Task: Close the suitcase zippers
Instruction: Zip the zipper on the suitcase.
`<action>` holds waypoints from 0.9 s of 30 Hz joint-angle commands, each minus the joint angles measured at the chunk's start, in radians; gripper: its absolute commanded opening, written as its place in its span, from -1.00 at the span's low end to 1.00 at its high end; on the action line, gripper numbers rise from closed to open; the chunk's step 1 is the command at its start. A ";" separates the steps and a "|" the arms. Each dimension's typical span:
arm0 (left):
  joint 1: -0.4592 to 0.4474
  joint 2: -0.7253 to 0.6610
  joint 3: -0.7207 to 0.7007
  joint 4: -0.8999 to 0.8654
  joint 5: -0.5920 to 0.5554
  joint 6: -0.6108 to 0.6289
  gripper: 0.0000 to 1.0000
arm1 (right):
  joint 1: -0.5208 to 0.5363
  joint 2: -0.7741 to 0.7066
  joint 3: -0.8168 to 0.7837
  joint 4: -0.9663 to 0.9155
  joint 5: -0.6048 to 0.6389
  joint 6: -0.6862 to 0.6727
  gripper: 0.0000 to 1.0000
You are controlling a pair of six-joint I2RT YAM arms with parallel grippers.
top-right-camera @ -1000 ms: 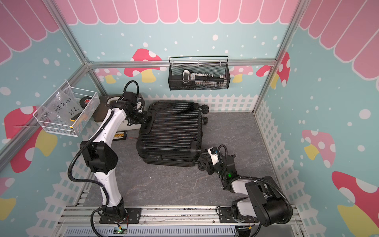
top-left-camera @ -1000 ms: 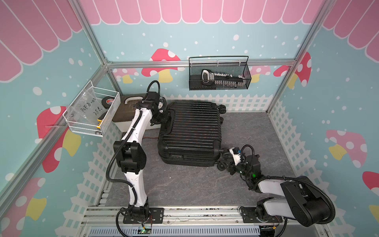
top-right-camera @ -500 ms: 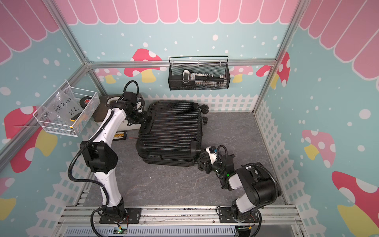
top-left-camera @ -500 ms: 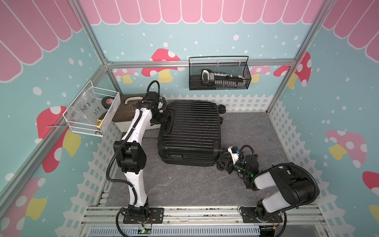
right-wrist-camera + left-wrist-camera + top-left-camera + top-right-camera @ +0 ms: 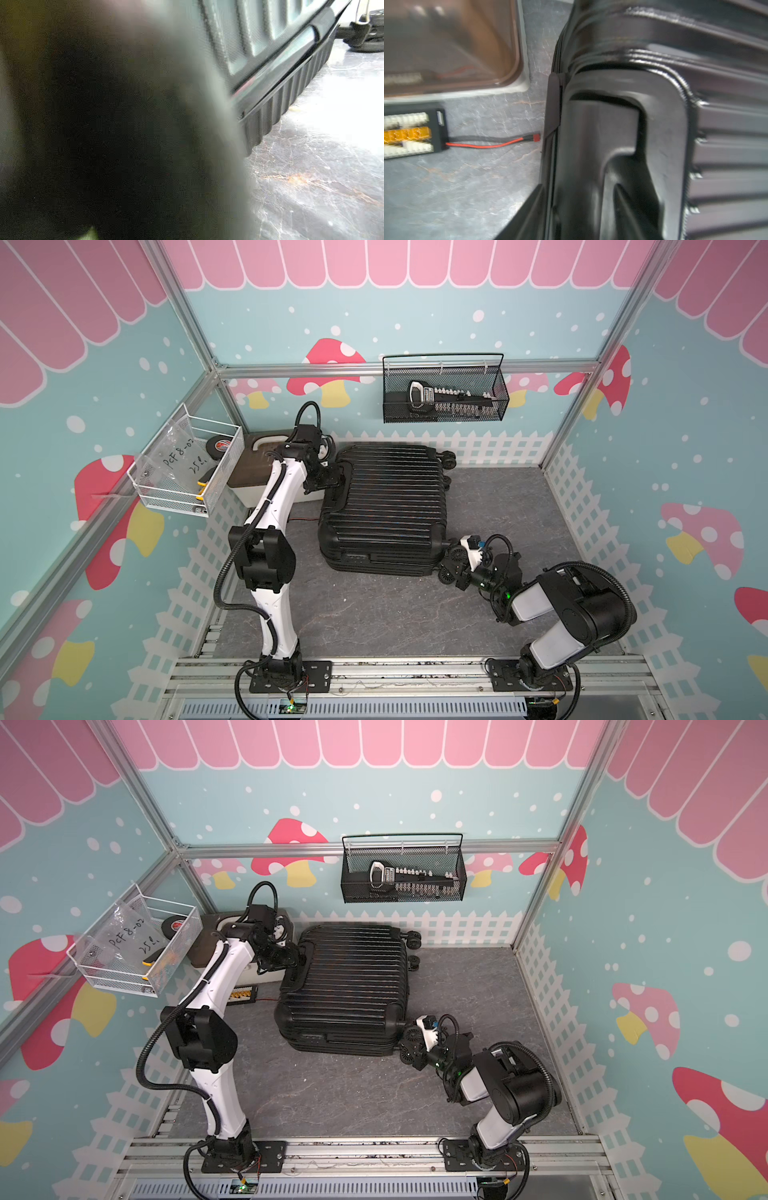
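find the pull, then draw along the seam

the suitcase lies flat on the table between the two grippers. the left gripper is against its handle side. the right gripper sits low at the opposite corner, at or touching the caster wheels.

the right gripper's jaws are fully closed, on what i cannot tell. the left gripper is about half open and still opening.

the step in hand looks to be catching a pull on the zippers, whose track runs just beside the left gripper in its wrist view. to do it well:
- pinch only the small pull, not the track or the moulded handle.
- draw along the seam with the wrist level to it, easing round the corner so the slider does not jam.
- brace the case with the other arm, as it may slide away from the pulling hand.

hard to make out: no pull shows in any view. a blurred dark mass right before the right wrist camera hides what that gripper pinches. the left wrist view is smeared, black on black. how much is zipped i cannot say. on the left gripper's side away from the case stand a toolbox and a connector board, its red wire ending just short of the case.
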 commanded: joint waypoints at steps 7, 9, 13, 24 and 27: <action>-0.288 -0.374 -0.186 0.142 -0.061 0.320 0.67 | 0.010 -0.017 -0.011 -0.088 0.032 0.009 -1.00; -0.409 -0.455 -0.315 0.211 -0.053 0.458 0.69 | 0.010 -0.023 -0.008 -0.103 0.027 0.013 -1.00; -0.620 -0.577 -0.550 0.282 0.044 0.797 0.74 | 0.010 -0.024 -0.007 -0.115 0.005 0.030 -1.00; -0.789 -0.508 -0.725 0.551 -0.291 0.950 0.90 | 0.010 -0.063 0.000 -0.158 -0.037 0.077 -1.00; -0.801 -0.462 -0.739 0.647 -0.418 0.966 0.89 | 0.010 -0.076 0.004 -0.178 -0.049 0.087 -1.00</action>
